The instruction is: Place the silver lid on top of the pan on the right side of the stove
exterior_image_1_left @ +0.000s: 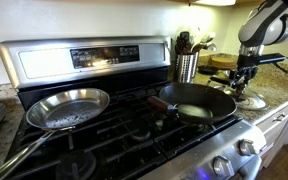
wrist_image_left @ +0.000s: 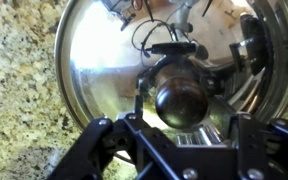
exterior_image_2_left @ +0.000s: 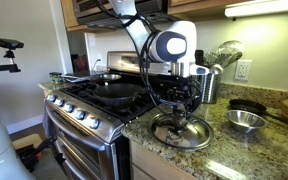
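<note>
- Gripper [wrist_image_left: 174, 130]: jaws spread wide, grasping nothing, poised directly over the knob [wrist_image_left: 179, 98].
- Silver lid [exterior_image_2_left: 181, 131]: lies flat, knob up, on the granite countertop [exterior_image_2_left: 234, 152], beside the stove [exterior_image_2_left: 89, 108].
- Black pan [exterior_image_1_left: 196, 102]: uncovered on the stove's right-hand grate; steel frying pan [exterior_image_1_left: 67, 108] on the left-hand grate.

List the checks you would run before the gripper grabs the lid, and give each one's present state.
1. The gripper is open: ok.
2. The knob sits centred between the fingers: ok in the wrist view.
3. The fingers are low enough to grip the knob: cannot tell.
4. The lid lies flat on the counter, knob up: ok.
5. The black pan on the stove is empty: ok.
</note>
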Controlling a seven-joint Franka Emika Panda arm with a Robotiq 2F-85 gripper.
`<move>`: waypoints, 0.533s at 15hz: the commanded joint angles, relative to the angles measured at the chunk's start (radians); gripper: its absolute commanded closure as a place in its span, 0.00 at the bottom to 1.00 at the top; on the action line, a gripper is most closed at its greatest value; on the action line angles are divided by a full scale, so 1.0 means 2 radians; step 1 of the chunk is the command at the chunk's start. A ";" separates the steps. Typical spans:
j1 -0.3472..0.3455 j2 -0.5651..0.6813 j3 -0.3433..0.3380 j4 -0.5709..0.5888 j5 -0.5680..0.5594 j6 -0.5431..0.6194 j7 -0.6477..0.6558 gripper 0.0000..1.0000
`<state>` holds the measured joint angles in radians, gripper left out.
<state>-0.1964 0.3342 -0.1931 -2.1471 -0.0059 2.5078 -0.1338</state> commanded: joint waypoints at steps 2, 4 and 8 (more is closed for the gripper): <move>-0.005 0.004 0.007 0.011 0.004 0.006 0.012 0.67; -0.002 0.003 0.006 0.013 0.000 0.003 0.018 0.80; 0.002 0.005 0.003 0.015 -0.008 0.007 0.026 0.46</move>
<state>-0.1949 0.3416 -0.1880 -2.1195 -0.0063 2.5078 -0.1206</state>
